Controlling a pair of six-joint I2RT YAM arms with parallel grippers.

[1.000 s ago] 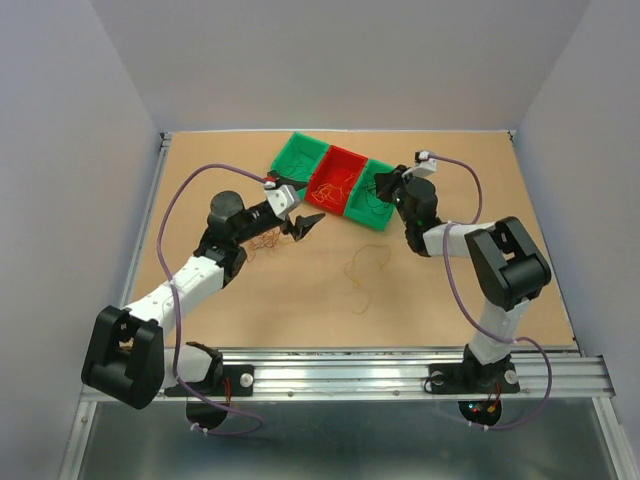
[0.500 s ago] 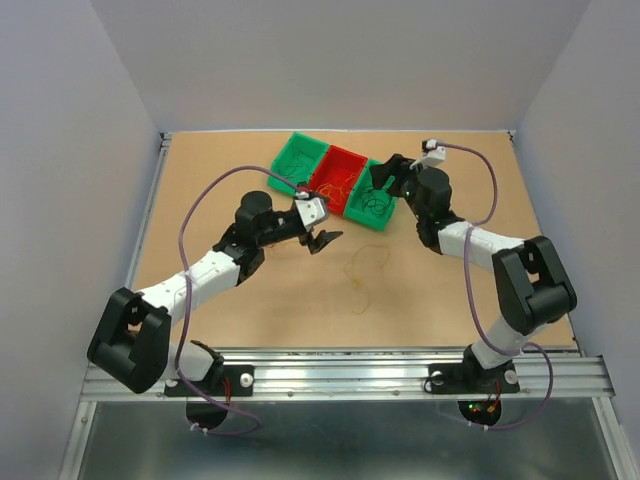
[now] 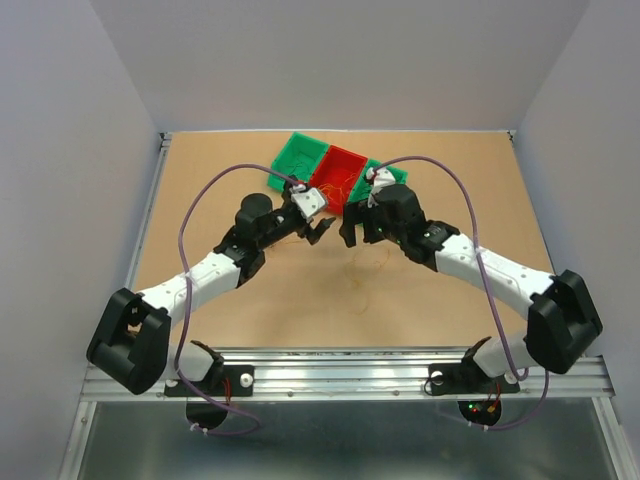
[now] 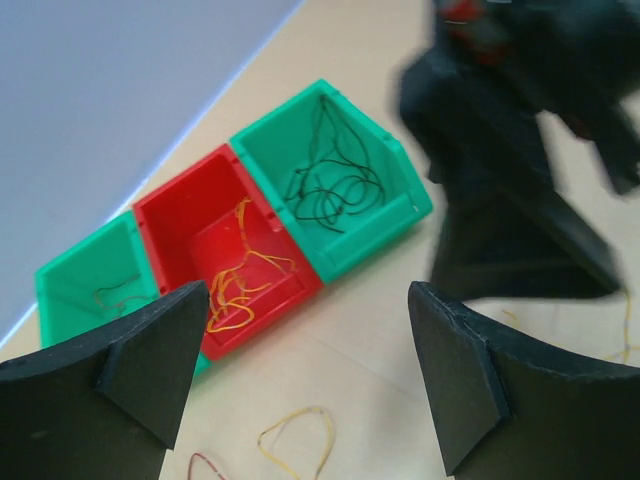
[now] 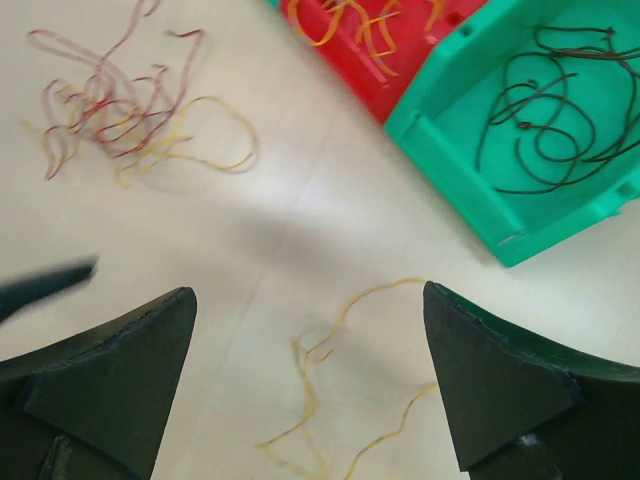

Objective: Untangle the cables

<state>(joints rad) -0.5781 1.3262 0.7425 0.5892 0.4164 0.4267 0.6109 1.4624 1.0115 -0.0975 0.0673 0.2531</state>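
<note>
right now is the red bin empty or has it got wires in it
Not empty: the red bin holds loose orange-yellow wires lying on its floor.

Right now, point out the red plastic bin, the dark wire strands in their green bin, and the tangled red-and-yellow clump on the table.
Red plastic bin [image 4: 175,220], left wrist view, bare inner wall.
Dark wire strands [image 4: 335,185], left wrist view, middle of coil.
Red-and-yellow wire clump [image 5: 120,120], right wrist view, densest part.
</note>
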